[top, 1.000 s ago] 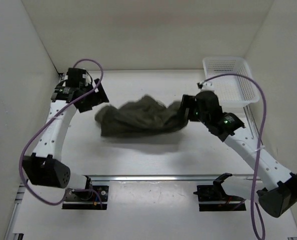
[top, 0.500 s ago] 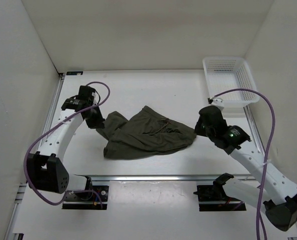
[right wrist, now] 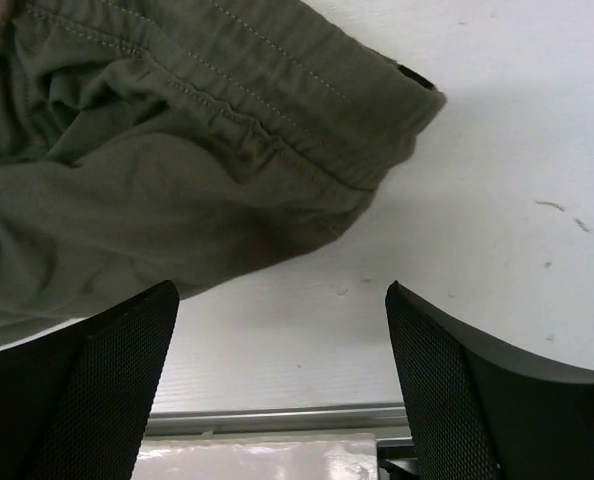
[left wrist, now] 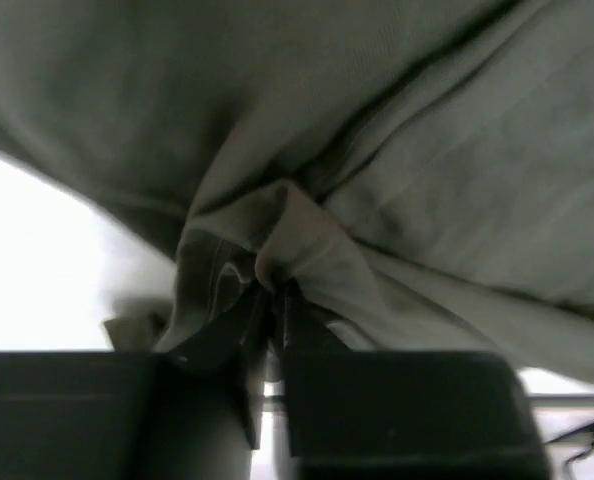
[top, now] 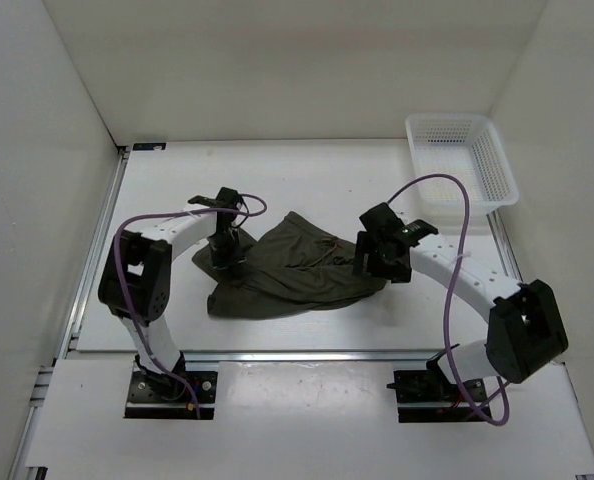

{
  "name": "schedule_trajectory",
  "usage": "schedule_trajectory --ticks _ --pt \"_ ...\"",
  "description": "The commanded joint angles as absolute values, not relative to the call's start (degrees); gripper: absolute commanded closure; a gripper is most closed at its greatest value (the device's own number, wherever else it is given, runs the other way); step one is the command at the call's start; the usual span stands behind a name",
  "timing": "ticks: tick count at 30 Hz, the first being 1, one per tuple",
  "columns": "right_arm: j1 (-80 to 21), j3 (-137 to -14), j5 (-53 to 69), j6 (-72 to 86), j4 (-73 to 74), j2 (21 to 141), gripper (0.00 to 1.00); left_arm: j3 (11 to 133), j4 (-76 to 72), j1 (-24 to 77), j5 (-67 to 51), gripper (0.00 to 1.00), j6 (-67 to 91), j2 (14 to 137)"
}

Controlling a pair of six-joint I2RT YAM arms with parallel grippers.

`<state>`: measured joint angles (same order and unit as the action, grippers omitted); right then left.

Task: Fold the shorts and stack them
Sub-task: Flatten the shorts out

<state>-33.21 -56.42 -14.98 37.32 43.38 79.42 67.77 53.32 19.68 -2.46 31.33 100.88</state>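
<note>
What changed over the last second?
The shorts went from moving between both arms to lying spread on the table. The right end effector came down and now hangs open over the waistband corner. The left end effector moved inward and pinches a fold. The basket stayed put.

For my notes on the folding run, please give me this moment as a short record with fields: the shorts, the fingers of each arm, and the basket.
shorts: dark olive, crumpled and unfolded, lying mid-table
left fingers: shut on a bunch of fabric at the shorts' left side
right fingers: open, above the waistband corner on the right, holding nothing
basket: white mesh, far right corner, apart from the shorts
fold: not yet done
</note>
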Motion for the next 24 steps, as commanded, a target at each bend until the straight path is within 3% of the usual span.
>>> schedule_trajectory --ticks 1,13,17,20,21,23,24 --pt "-29.29 -57.84 -10.56 37.53 42.36 81.64 0.11 70.66 51.59 20.04 -2.72 0.89 31.11 101.51" --pt "-15.3 -44.57 8.61 39.9 24.46 79.8 0.13 78.83 58.89 20.04 2.81 0.89 30.06 94.66" --pt "-14.77 -42.54 10.54 40.42 18.83 82.79 0.24 80.33 59.5 20.04 2.02 0.89 30.06 92.73" --pt "-14.77 -43.5 11.34 40.43 17.05 85.6 0.6 82.35 60.55 20.04 2.54 0.89 30.06 92.72" --pt "-14.77 -45.25 10.64 40.95 17.05 86.13 0.85 84.09 60.56 20.04 3.24 0.89 29.54 92.72" --pt "-14.77 -47.89 10.02 40.96 17.92 86.75 1.0 86.91 62.39 20.04 4.3 0.89 29.0 93.25" --pt "-14.77 -51.82 9.41 40.96 18.89 86.75 1.0 91.62 63.27 18.47 5.09 0.89 27.7 95.34"
